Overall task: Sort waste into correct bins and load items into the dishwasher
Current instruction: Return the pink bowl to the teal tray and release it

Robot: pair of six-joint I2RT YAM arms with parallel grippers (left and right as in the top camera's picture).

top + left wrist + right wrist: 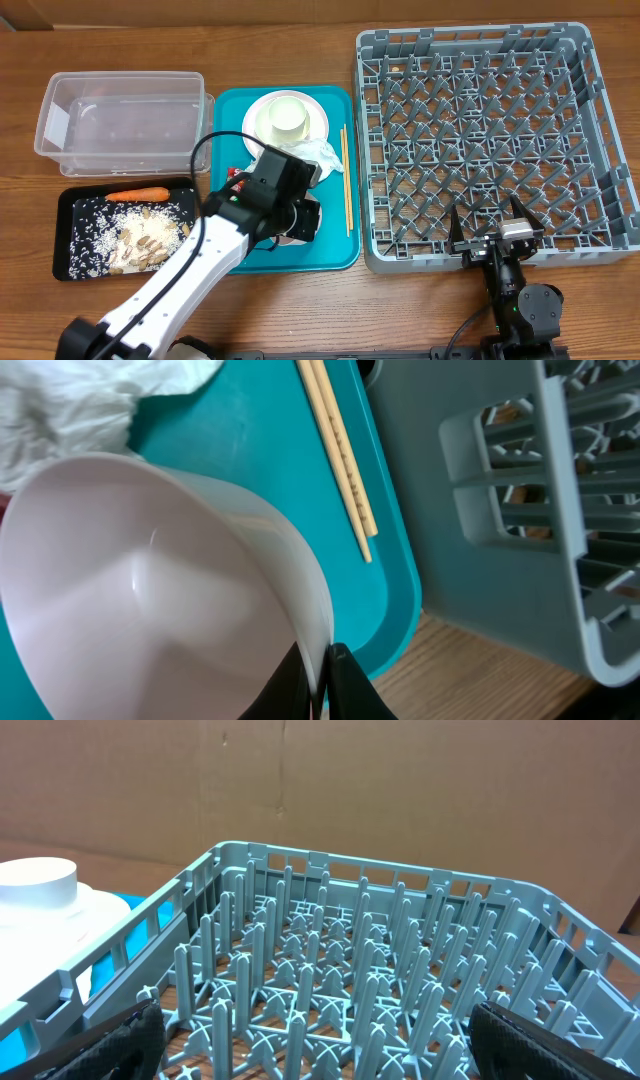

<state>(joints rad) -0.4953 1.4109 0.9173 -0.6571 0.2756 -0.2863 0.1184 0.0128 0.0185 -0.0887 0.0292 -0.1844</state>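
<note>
Left gripper (pixel 320 682) pinches the smooth pale bowl (pixel 150 590) by its rim, near the teal tray (pixel 262 455) edge. Right gripper (pixel 488 218) gapes wide just inside the dish rack (pixel 480 130) near wall.

A teal tray (pixel 250 450) lies right beneath my left claw (pixel 322 678), the brown wooden table (pixel 400 310) spreads under and around it, and a brown cardboard wall (pixel 400 780) stands well beyond my right claw (pixel 320 1045).
</note>
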